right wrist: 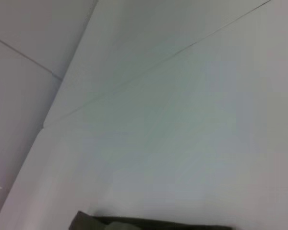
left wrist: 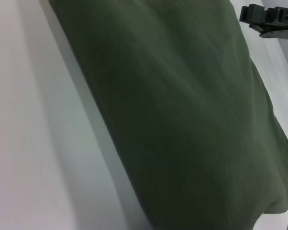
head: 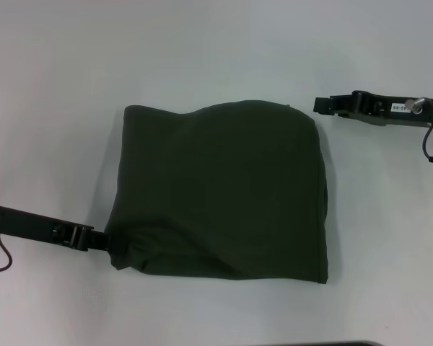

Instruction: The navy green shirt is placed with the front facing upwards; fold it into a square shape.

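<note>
The shirt (head: pixel 220 191) lay folded, nearly square, on the tabletop (head: pixel 202 50). The left claw (head: pixel 101 239) touched its near-left corner, the right claw (head: pixel 325 105) sat just off its far-right corner; the left was shut, the right opening. Folding looked finished; next, withdrawing.

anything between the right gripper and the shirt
Nothing: in the head view only bare white table separates the right gripper from the folded navy green shirt.
</note>
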Controlling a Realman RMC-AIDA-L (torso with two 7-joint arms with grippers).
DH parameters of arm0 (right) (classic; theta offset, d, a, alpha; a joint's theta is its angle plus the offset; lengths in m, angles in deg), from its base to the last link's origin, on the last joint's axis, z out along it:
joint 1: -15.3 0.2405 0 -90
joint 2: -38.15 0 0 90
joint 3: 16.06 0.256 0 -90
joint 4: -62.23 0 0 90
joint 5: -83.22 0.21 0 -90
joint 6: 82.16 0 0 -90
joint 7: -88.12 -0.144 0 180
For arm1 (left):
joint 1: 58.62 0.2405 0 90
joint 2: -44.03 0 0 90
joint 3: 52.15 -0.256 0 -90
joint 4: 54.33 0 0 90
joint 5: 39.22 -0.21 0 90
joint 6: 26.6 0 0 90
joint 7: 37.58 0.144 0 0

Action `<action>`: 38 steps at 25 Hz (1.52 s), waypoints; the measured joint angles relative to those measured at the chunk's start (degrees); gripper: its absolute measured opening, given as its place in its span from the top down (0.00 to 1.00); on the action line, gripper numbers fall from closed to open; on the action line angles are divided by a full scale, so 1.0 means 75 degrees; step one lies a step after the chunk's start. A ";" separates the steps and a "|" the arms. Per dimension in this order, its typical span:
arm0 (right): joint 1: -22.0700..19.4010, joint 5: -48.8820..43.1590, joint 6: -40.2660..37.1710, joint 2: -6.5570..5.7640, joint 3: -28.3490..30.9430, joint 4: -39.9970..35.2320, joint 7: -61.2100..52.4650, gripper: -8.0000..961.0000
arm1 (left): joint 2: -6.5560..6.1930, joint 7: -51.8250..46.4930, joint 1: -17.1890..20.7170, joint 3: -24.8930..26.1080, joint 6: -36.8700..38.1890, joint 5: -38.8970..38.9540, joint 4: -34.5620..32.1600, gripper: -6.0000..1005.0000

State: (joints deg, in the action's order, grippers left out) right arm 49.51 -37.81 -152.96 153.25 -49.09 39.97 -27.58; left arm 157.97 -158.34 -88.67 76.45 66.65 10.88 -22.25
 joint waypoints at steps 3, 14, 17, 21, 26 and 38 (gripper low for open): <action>0.0100 0.0000 0.0057 0.0000 -0.0112 -0.0027 0.0001 0.75 | 0.0007 0.0000 -0.0010 -0.0002 0.0001 0.0001 0.0001 0.98; 0.0416 0.0001 0.0423 0.0086 -0.0710 -0.0006 0.0029 0.61 | 0.0030 0.0009 -0.0061 0.0002 -0.0012 0.0008 0.0012 0.98; 0.0373 0.0021 0.0361 0.0098 -0.0740 -0.0057 0.0082 0.62 | 0.0030 0.0010 -0.0063 0.0040 -0.0010 0.0010 0.0028 0.98; 0.0351 0.0038 0.0328 0.0092 -0.0697 -0.0082 0.0171 0.53 | 0.0030 0.0006 -0.0075 0.0064 0.0000 0.0011 0.0079 0.96; 0.0351 0.0046 0.0323 0.0051 -0.0661 -0.0091 0.0192 0.42 | 0.0023 -0.0059 -0.0081 0.0091 -0.0014 0.0040 0.0090 0.93; 0.0349 0.0070 0.0317 0.0003 -0.0524 -0.0223 0.0150 0.40 | -0.0038 -0.0050 0.0050 0.1064 -0.0010 0.0036 0.0714 0.61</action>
State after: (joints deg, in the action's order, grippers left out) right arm 52.13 -37.29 -150.59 153.27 -53.01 38.30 -26.45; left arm 157.68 -158.71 -88.29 84.43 66.57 11.15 -16.90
